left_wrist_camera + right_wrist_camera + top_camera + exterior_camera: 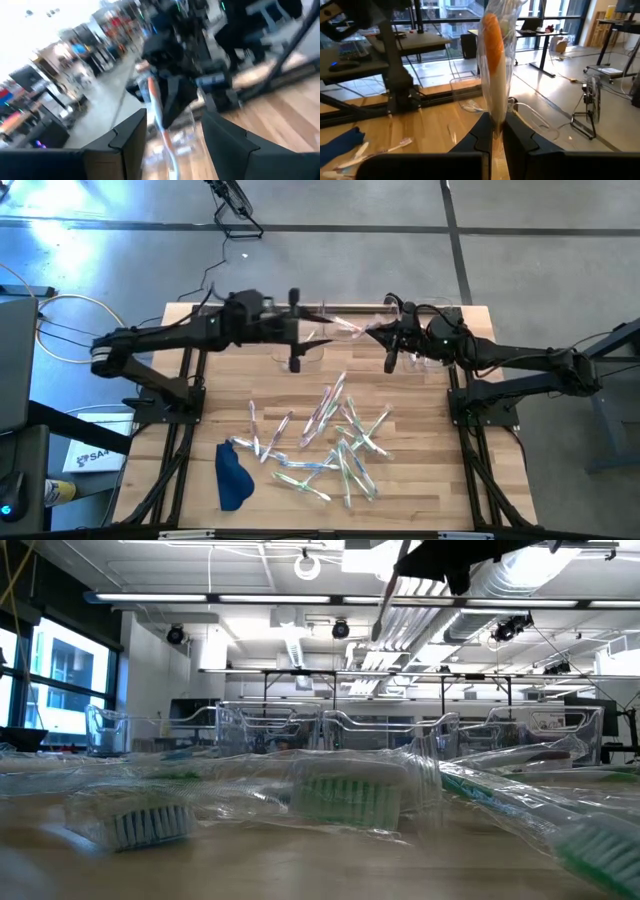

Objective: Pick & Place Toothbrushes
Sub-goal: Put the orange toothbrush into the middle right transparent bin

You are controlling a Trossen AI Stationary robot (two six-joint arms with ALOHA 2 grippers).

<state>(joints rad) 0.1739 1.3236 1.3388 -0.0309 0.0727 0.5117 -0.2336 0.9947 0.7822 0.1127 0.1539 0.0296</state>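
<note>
An orange-handled wrapped toothbrush (492,65) stands clamped in the right gripper (496,131) at the high view's upper centre. The left gripper (172,132) faces it, fingers parted, empty. Other toothbrushes (335,440) lie scattered lower centre, beside a dark blue cloth (232,476).

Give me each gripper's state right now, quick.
Left gripper: open, holding nothing, facing the right gripper.
Right gripper: shut on an orange-handled wrapped toothbrush, held up over the table's far end.
</note>
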